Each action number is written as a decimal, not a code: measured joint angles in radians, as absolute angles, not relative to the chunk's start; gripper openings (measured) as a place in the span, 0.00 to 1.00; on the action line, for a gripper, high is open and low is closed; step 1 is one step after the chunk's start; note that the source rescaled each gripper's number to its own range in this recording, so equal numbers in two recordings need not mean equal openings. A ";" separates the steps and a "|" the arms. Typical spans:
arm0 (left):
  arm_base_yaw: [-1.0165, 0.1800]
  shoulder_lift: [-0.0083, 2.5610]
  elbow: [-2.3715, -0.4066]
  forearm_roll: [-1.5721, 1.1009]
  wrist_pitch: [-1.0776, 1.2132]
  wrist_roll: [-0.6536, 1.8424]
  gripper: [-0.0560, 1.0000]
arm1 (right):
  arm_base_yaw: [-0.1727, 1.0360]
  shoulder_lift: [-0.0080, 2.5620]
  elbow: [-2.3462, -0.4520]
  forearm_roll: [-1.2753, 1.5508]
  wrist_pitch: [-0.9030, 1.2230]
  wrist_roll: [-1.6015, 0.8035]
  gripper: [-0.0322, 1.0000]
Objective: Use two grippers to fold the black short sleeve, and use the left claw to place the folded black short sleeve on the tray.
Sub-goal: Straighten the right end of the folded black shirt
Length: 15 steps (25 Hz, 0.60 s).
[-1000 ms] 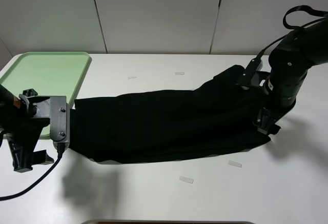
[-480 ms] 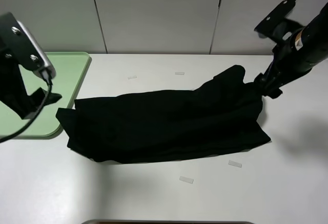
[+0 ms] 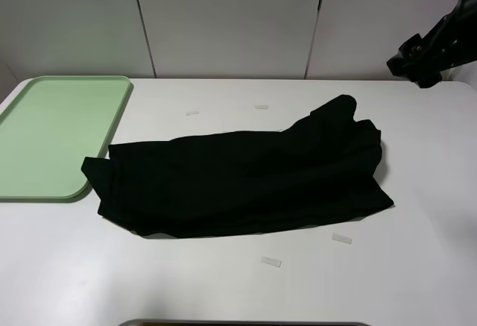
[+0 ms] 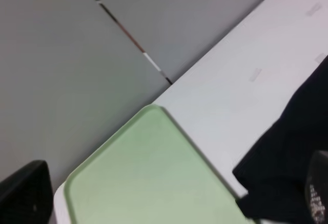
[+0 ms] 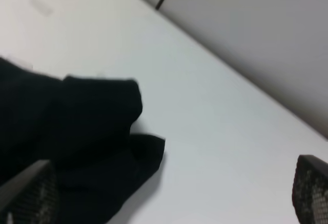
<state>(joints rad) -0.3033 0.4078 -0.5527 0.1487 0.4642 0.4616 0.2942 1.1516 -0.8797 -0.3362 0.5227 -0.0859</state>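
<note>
- Both hands had let go of the shirt [image 3: 238,184] and lifted clear within the last second. A second earlier, each was down at one end of the cloth.
- The left hand [image 4: 174,198] hung wide and empty, gone from the high view. The tray [image 3: 45,136] lay beneath it, and the shirt's near end was just beside one finger.
- The right hand [image 5: 171,190] was likewise spread wide with nothing in it, raised well off the shirt's far end.
- The released shirt lay on the surface [image 3: 223,289] as a long band, apparently doubled lengthwise. The corner nearest the left hand reached the tray's rim, while the rest lay off the tray.
- Judged from that, one fold looked done. The band probably needed folding across before the left hand could carry it over.
- Small tape strips [image 3: 271,262] lay around the shirt, none on it. Nothing stood between the shirt and the tray.
</note>
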 joint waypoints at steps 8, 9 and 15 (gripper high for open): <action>-0.303 0.078 -0.553 0.148 0.735 0.139 1.00 | 0.294 1.108 -0.880 -0.309 0.530 -0.086 1.00; -0.303 0.051 -0.553 0.148 0.751 0.061 1.00 | 0.294 1.108 -0.880 -0.308 0.530 -0.086 1.00; -0.303 -0.002 -0.553 0.108 0.875 -0.176 1.00 | 0.294 1.108 -0.880 -0.305 0.540 -0.086 1.00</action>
